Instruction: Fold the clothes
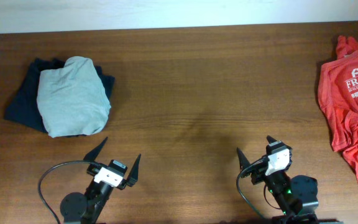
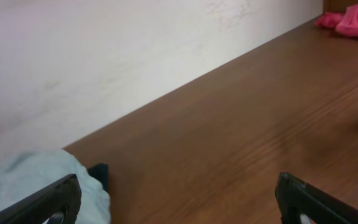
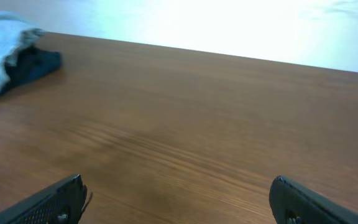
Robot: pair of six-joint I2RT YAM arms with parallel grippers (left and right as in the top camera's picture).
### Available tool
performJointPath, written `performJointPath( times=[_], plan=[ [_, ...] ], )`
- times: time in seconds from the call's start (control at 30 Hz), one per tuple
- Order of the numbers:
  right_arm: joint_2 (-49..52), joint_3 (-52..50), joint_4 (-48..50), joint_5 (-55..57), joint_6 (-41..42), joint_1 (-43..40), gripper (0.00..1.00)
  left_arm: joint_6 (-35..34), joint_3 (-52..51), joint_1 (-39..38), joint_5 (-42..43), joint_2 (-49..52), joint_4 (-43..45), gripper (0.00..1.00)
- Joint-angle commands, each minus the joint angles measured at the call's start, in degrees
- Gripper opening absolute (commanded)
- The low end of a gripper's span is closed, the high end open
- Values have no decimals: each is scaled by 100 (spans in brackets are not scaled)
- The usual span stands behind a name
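I have both arms parked at the near edge of the worktop (image 1: 191, 81), and neither holds anything. The left gripper (image 1: 118, 158) has its jaws spread wide, the two dark fingers splayed apart over bare wood; its own wrist view shows the left gripper (image 2: 178, 183) with one finger at each lower corner and mostly wood grain between them. The right gripper (image 1: 255, 151) is likewise fully parted, and from its wrist camera the right gripper (image 3: 176, 186) frames mostly brown worktop (image 3: 197, 124). The clothes (image 1: 352, 106) lie at the far right edge, well apart from both arms: orange-red heathered fabric, unfolded and rumpled, with white chest lettering facing up and part of the cloth cut off by the frame, so I cannot tell how many pieces are there. In the left wrist view the clothes (image 2: 356, 22) show as a small reddish-pink lump in the top right corner. On the opposite side, far left, a folded grey garment (image 1: 73, 96) sits on top of a folded navy garment (image 1: 20, 102), whose dark edges stick out beneath it. The right wrist view catches that grey garment (image 3: 2, 53) at its upper left. A pale wall (image 1: 166, 12) runs behind the worktop.
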Motion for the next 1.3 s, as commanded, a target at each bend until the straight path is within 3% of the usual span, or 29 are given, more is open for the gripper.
performJointPath(
  times=[0.0,0.1,0.27,0.43,0.57,0.87,1.03,1.27],
  plan=[
    [-50,87,162,-452,461,46,99,-710,-22,-37,72,96,20,99],
    [-39,341,173,-455,667,48,99,-1318,168,-37,-96,262,-179,99],
    [249,990,118,28,662,46,99,-1346,984,-37,-118,903,-452,99],
    [1311,2009,-579,647,662,46,99,-1344,2409,-37,-120,2153,-826,99],
    [2658,3095,-1436,651,662,46,99,-1342,3919,-37,-116,3543,-1740,99],
    [5923,6566,-4216,459,597,46,99,-1322,7499,-37,-116,6540,-4706,99],
    [6891,7320,-4918,474,892,-87,99,-1366,7663,-39,15,7090,-4942,99],
    [7976,7654,-4809,815,1884,-1845,99,-1362,7663,-39,-55,7453,-5230,99]
  ],
)
